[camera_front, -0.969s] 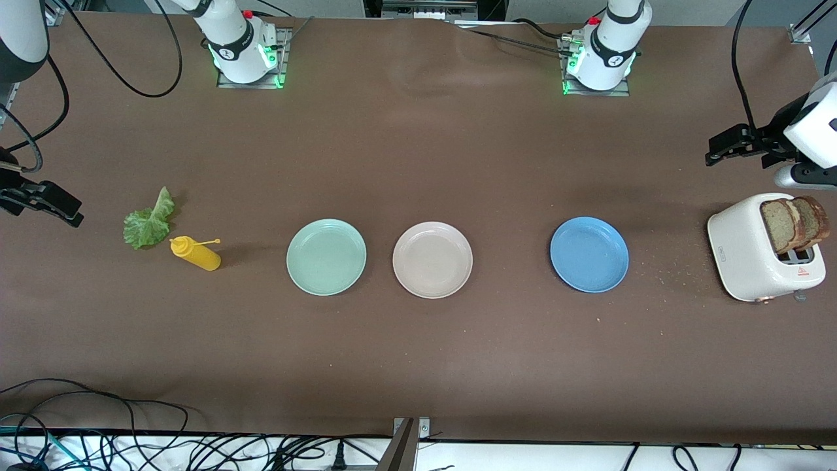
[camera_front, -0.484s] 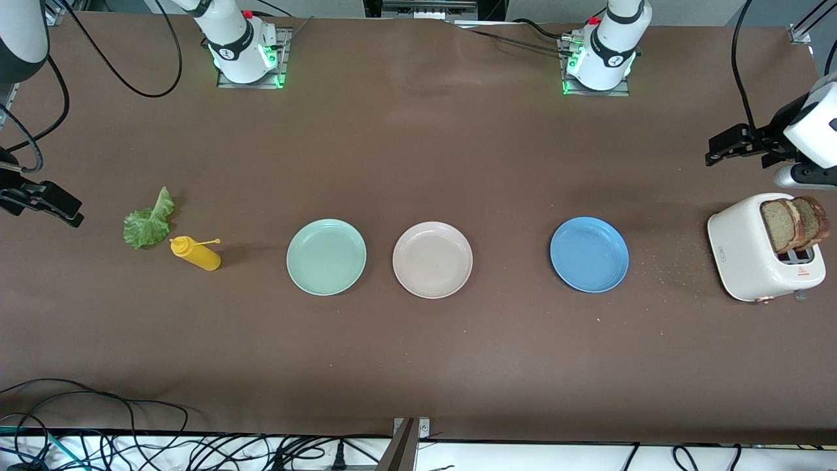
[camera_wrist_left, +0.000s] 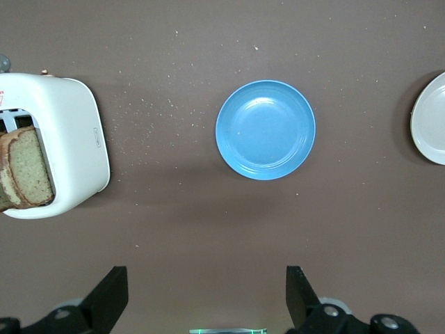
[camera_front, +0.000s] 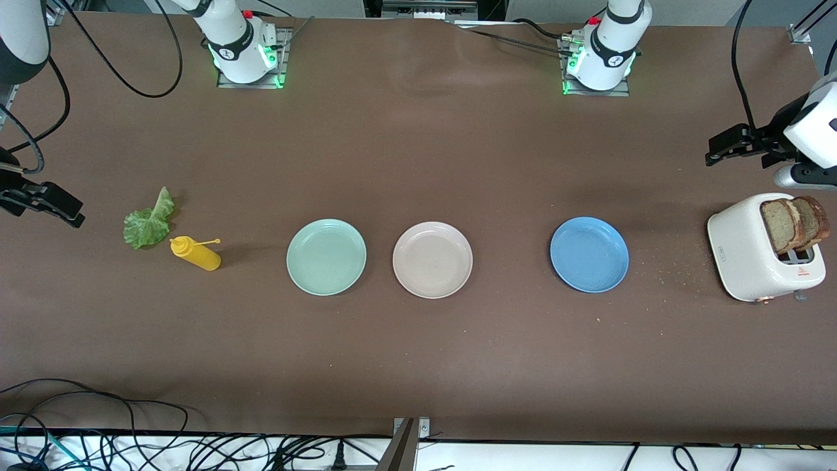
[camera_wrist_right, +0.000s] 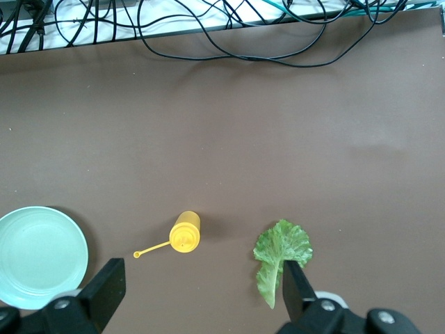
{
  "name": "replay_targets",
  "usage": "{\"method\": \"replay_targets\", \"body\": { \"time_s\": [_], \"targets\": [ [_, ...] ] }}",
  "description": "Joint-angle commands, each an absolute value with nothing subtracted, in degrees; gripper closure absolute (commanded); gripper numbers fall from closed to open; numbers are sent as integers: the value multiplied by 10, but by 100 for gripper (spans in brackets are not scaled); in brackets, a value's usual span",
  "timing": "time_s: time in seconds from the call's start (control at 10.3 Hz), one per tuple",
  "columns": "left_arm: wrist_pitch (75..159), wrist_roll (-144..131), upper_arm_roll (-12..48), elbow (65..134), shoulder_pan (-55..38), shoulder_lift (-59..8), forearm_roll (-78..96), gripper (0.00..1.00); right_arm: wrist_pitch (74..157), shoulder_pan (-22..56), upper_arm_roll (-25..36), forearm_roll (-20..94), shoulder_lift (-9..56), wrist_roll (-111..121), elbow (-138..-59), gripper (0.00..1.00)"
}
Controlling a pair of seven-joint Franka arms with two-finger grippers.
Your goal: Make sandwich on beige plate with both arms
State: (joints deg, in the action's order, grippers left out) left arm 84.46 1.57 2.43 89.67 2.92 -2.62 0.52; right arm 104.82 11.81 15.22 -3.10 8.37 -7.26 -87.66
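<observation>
The beige plate (camera_front: 432,260) lies bare mid-table between a mint-green plate (camera_front: 326,256) and a blue plate (camera_front: 589,254). Two bread slices (camera_front: 794,224) stand in a white toaster (camera_front: 752,252) at the left arm's end. The lettuce leaf (camera_front: 150,219) lies at the right arm's end. My left gripper (camera_front: 726,145) is open and empty, high over bare table near the toaster; its view (camera_wrist_left: 206,299) shows the bread (camera_wrist_left: 28,174), the blue plate (camera_wrist_left: 265,129) and the beige plate's edge (camera_wrist_left: 432,118). My right gripper (camera_front: 55,204) is open and empty, high by the lettuce (camera_wrist_right: 281,257), as its own view (camera_wrist_right: 201,289) shows.
A yellow squeeze bottle (camera_front: 196,254) stands beside the lettuce, between it and the mint plate; it also shows in the right wrist view (camera_wrist_right: 185,232). Crumbs lie between the toaster and the blue plate. Cables hang along the table edge nearest the front camera.
</observation>
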Motion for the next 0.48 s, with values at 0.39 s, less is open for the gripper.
{"method": "replay_targets", "body": {
  "time_s": [0.39],
  "targets": [
    [823, 29, 24, 884, 33, -30, 22, 0, 1043, 117, 153, -27, 83, -76, -874, 0]
  ]
}}
